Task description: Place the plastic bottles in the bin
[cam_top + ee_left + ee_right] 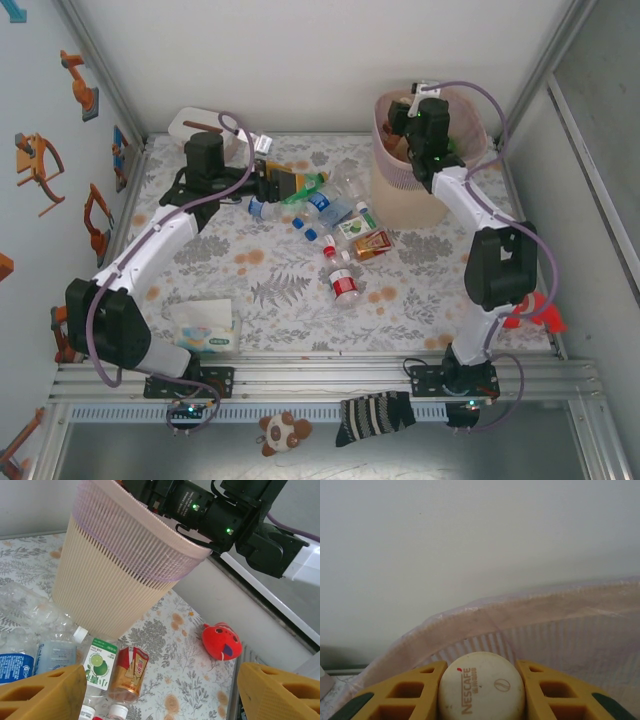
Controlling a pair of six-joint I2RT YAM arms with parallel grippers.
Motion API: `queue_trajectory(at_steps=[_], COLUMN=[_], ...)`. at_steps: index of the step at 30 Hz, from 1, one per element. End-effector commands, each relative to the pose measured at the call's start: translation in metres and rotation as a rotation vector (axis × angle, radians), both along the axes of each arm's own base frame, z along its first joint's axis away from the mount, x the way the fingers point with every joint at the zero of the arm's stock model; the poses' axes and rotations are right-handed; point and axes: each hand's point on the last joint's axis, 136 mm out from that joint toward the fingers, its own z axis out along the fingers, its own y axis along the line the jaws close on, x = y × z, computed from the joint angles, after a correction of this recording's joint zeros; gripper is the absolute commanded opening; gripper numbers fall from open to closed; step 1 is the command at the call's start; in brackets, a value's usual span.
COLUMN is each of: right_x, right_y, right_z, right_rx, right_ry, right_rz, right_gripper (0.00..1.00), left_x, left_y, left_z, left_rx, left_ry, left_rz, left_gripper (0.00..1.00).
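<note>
Beige ribbed plastic with a pink liner folded over the rim: the bin (405, 195) stands at the far right of the worktop (270, 290), and the right arm reaches over its mouth. The wrist hides most of the contents. A scrap of green and something brown show inside, too small to name.

From the right wrist, the right fingers (410, 692) are clamped either side of a white-ended bottle (481, 682) with NESCAFE printed on the round end. Its body is hidden behind that end; cap or base, cannot tell. The bin's liner and far rim lie just beyond.

Loose plastic bottles (335, 215) lie scattered just left of the bin, with one red-labelled bottle (343, 284) nearer the arm bases. The left fingers (45, 695) are spread wide with nothing between them, hovering over the cluster, cut off at the lower edge of the view. Below them lie a green-labelled bottle (100, 665) and an orange-labelled bottle (131, 669); blue labels at left are partly cropped.

A red toy (221, 641) sits by the right edge. A tissue pack (205, 330) lies near the left base.
</note>
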Motion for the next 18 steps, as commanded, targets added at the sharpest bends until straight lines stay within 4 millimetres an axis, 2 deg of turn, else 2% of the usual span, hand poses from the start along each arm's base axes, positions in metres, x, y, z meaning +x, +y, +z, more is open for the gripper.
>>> queue_trajectory(at_steps=[1,5,14,18], right_x=[0.008,0.005,0.003,-0.001], right_y=[-0.005,-0.009,-0.002,0.001], right_z=[-0.092,-0.108,-0.094,-0.099], right_rx=[0.001,-0.016,-0.054,-0.062], right_ry=[0.252,0.338,0.482,0.573], right_rz=[0.014,0.021,0.074,0.097], right_gripper=[0.21,0.21,0.21,0.21], left_x=[0.007,0.011,0.015,0.013], left_y=[0.000,-0.002,-0.004,-0.004], left_z=[-0.002,-0.002,0.003,0.006], left_rx=[-0.015,-0.022,-0.027,-0.028], left_ry=[0.016,0.026,0.022,0.013], left_rz=[0.012,0.013,0.010,0.007], left_gripper=[0.78,0.78,0.77,0.77])
